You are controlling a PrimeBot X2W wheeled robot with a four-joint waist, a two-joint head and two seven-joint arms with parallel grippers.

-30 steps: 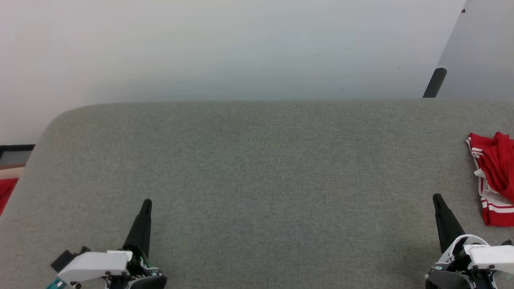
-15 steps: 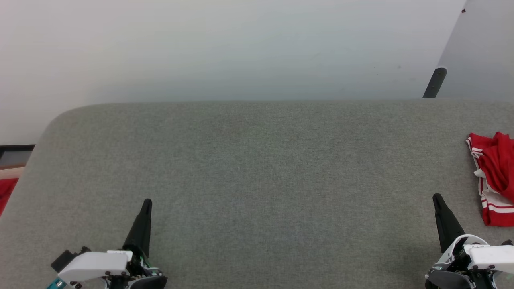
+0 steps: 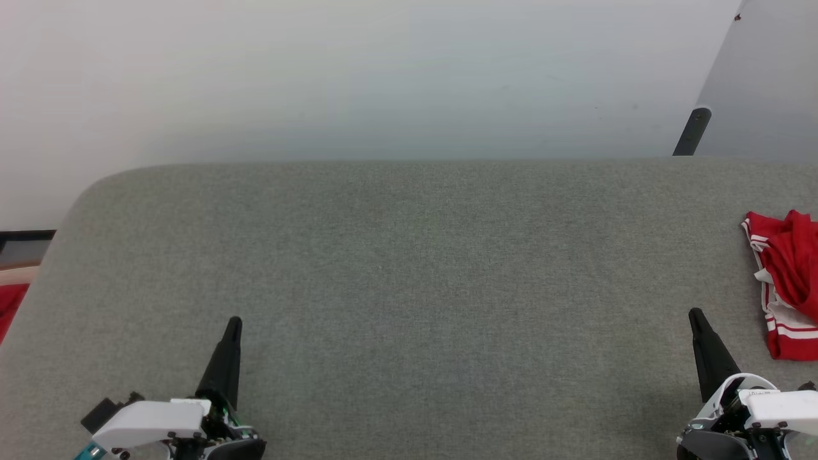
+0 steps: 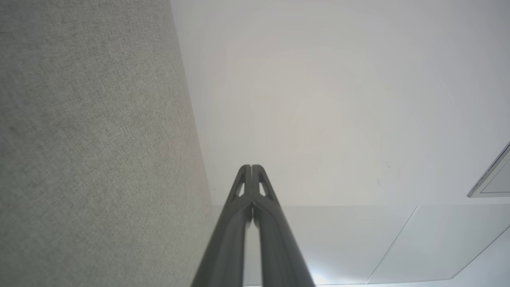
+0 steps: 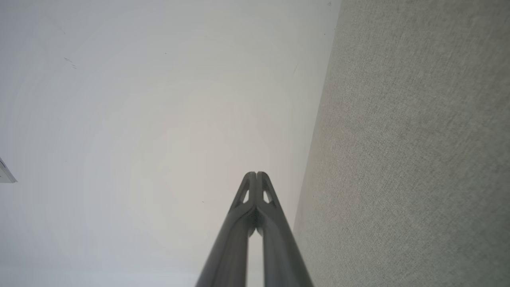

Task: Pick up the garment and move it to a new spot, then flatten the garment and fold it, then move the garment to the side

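The crumpled red jersey garment (image 3: 787, 281) lies near your right gripper (image 3: 696, 317), on its right and slightly beyond. What shows of it runs front to back. That claw and your left gripper (image 3: 234, 322) are both pinched closed, holding nothing.

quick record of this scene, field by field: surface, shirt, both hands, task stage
surface: grey fabric-covered table, far-left corner rounded
shirt: red with white striped trim, crumpled at the table's right edge, partly cut off by the frame
left hand: shut, empty, lower left over the table
right hand: shut, empty, lower right, near the shirt but apart from it
task stage: shirt not yet picked up
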